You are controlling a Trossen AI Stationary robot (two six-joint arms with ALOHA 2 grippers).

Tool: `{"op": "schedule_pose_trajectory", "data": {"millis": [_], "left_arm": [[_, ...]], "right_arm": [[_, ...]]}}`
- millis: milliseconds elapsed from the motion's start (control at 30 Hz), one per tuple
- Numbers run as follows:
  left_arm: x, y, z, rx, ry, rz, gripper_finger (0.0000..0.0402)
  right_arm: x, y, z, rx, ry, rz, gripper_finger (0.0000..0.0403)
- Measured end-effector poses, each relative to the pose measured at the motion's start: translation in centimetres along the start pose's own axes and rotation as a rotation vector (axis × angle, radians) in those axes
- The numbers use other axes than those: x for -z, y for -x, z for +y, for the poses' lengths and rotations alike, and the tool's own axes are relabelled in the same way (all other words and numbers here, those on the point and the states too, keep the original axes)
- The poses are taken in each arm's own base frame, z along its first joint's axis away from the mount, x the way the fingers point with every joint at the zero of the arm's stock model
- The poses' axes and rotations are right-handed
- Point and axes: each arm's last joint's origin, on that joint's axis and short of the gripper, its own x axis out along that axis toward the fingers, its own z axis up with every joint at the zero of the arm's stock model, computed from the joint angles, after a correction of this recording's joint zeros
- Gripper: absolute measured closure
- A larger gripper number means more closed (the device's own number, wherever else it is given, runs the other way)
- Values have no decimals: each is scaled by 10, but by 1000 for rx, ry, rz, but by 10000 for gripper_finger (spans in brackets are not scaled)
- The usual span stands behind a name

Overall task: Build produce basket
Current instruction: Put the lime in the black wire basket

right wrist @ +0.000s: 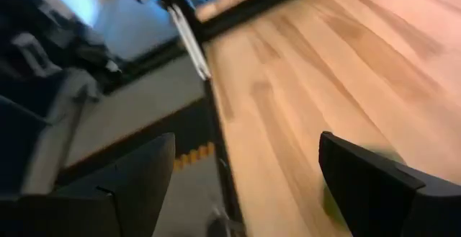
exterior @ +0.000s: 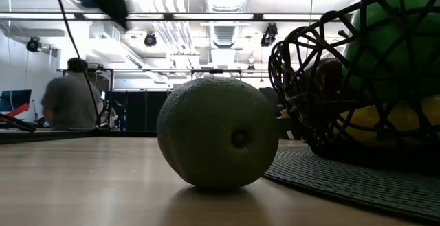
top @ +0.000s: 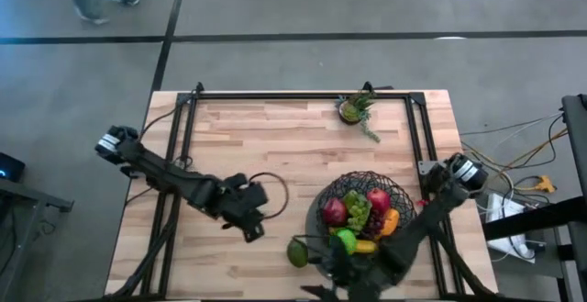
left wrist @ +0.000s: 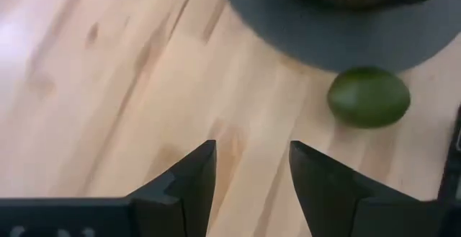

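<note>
Avocado (exterior: pixel 218 131): alone on the table, just beside the basket (top: pixel 396 190).
Basket: holds apples, grapes, banana (mostly filled).
Left gripper (left wrist: pixel 248 166): empty, fingers apart, near the avocado.
Right gripper (right wrist: pixel 245 179): spread wide, empty.
Remaining: avocado.

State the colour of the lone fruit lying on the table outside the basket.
Dull green; the avocado shows best in the left wrist view.

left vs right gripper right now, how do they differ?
Left gripper sits over bare wood, left of the basket; right gripper is at the table's front edge, just right of the avocado. The left's fingers stand fairly close together; the right's are spread much wider. The left wrist view faces the avocado; the right's looks along the table edge. Shared: both open, holding nothing.
</note>
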Motion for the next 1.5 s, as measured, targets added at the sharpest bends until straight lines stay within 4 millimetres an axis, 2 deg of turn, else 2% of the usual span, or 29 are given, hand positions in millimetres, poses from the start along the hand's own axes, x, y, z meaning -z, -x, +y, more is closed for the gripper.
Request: {"op": "schedule_pose_trajectory", "data": {"millis": [133, 267, 367, 500, 700, 833, 967, 1167, 1500], "left_arm": [[36, -7, 8, 26, 62, 14, 242], [69, -10, 13, 91, 108, 12, 242], [91, -12, 14, 173, 136, -2, 242], [110, -12, 8, 345, 166, -77, 242], [115, -13, -3, 641, 134, -266, 242], [114, -10, -5, 793, 73, -410, 242], [114, -9, -3, 840, 54, -457, 242], [118, -10, -4, 903, -5, -377, 242], [119, -11, -3, 894, -57, -379, 242]], "right_arm": [[-25, -21, -17, -13, -26, -1, 76], [-47, -39, -42, -6, -127, 81, 76], [-63, -52, -50, 0, -178, 174, 77], [-76, -70, -56, 120, -163, 315, 77], [-87, -100, -63, 312, -224, 550, 77], [-75, -127, -66, 359, -274, 694, 77], [-61, -145, -69, 425, -335, 730, 77], [-48, -148, -74, 529, -465, 741, 77], [-48, -146, -70, 491, -395, 747, 77]]}}
